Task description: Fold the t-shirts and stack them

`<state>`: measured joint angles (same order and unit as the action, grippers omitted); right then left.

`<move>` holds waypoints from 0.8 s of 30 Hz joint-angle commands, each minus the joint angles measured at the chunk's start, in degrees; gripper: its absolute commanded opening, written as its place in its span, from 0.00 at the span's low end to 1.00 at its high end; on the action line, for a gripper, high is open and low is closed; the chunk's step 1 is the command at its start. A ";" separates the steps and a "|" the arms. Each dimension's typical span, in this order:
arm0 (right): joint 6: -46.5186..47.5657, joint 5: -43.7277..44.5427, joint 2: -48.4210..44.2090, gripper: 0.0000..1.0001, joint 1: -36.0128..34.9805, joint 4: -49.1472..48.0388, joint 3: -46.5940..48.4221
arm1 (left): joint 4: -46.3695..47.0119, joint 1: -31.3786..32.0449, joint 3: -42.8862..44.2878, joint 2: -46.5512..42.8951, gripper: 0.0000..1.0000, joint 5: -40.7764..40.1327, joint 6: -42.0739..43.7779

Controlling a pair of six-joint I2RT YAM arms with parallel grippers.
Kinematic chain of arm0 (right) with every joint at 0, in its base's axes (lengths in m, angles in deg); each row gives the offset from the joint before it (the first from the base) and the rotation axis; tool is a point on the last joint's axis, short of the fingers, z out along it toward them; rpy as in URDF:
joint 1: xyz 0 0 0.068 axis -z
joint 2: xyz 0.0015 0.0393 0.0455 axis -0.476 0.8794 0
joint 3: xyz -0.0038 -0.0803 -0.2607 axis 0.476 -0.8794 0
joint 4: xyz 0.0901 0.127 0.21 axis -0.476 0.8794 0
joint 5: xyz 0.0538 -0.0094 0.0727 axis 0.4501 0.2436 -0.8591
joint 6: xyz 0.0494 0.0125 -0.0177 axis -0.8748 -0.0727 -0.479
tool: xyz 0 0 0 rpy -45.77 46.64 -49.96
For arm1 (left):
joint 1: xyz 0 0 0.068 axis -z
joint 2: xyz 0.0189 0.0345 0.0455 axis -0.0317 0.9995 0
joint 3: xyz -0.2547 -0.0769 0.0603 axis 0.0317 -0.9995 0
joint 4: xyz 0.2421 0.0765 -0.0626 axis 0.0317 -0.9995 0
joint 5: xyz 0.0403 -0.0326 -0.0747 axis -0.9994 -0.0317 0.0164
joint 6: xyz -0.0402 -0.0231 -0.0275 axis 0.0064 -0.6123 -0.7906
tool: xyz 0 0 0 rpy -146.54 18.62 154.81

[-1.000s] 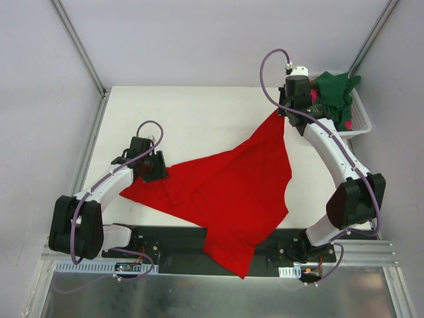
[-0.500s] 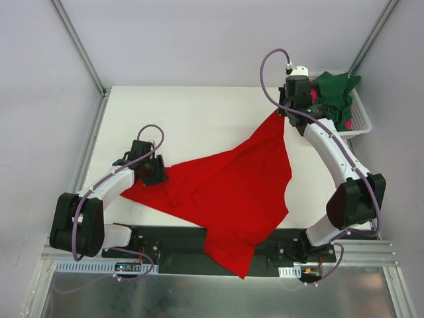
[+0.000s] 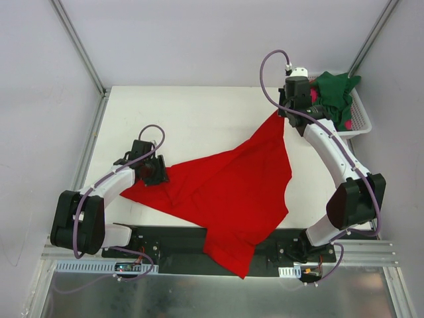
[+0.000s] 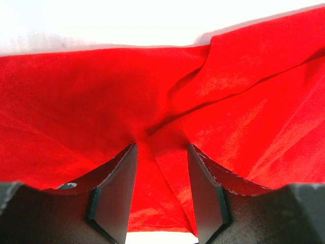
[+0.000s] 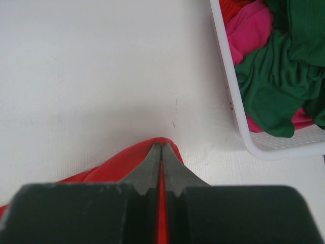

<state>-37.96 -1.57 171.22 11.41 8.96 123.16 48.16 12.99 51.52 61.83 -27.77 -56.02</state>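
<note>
red t-shirt (image 3: pixel 232 192) pinched at one corner by right end effector (image 5: pixel 161 147).

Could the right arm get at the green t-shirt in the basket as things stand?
Probably not yet: the green t-shirt lies uncovered in the basket beside the right gripper, but that gripper is shut on the red t-shirt.

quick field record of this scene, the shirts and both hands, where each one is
red t-shirt: spread unfolded on the table
right hand: shut on its far corner
left hand: open, fingers either side of a crease near its left end
green t-shirt: heaped in the white basket, far right
pink t-shirt: in the basket, partly under the green one
</note>
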 commanded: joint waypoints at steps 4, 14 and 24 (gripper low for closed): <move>-0.25 0.27 -2.83 0.01 -0.03 -0.82 0.09 | 1.38 0.42 -0.30 -0.58 0.43 1.45 -0.33; 0.10 0.71 -3.27 0.01 -0.04 -0.74 -0.62 | 2.17 0.69 -0.92 0.39 0.36 1.36 -0.42; 0.01 0.71 -3.18 0.01 -0.04 -0.82 -0.70 | 2.61 0.69 -1.18 0.74 0.00 2.06 -0.24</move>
<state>-37.96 -1.53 170.89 11.41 9.03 122.81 50.13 13.13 50.74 62.48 -26.75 -56.39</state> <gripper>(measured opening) 0.019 0.022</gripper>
